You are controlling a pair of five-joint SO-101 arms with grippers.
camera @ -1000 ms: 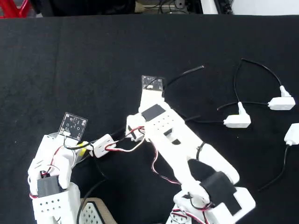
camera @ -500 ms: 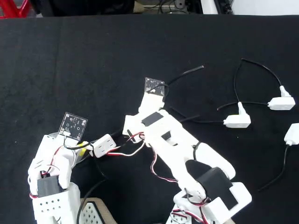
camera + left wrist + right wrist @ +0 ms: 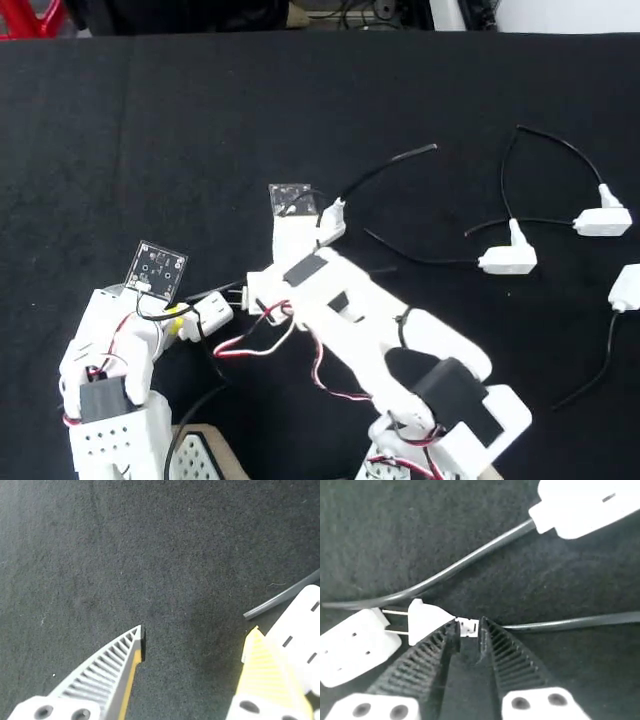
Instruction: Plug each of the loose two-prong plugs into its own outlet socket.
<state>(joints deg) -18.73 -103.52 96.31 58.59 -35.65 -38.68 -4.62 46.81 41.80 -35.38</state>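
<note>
plug (image 3: 427,621) and socket (image 3: 354,647) are the pair you want to look at first. in the right wrist view your right gripper (image 3: 468,626) has its two black ribbed jaws nearly pressed together. they pinch the small white neck at the back of the plug, where the cord (image 3: 570,621) leaves it. the plug's two metal prongs (image 3: 395,620) point at the face of the socket and their tips reach it. most of their length shows bare between the two white bodies, so you can count the plug as not seated. in the high view you find this pair lying on the black table (image 3: 150,130) near the arms' bases, between your two arms, with the socket on the left arm's side. your left gripper (image 3: 198,628) has its jaws spread wide, a grey ribbed finger (image 3: 112,677) on one side and a yellow finger (image 3: 265,672) on the other, with bare cloth between them. the socket lies just beside the yellow finger on its outer side, not between the jaws. another white piece (image 3: 585,505) with a dark cord lies near the right gripper, apart from the plug. far white pieces (image 3: 508,260) with black cords lie well apart at the right side of the table.
</note>
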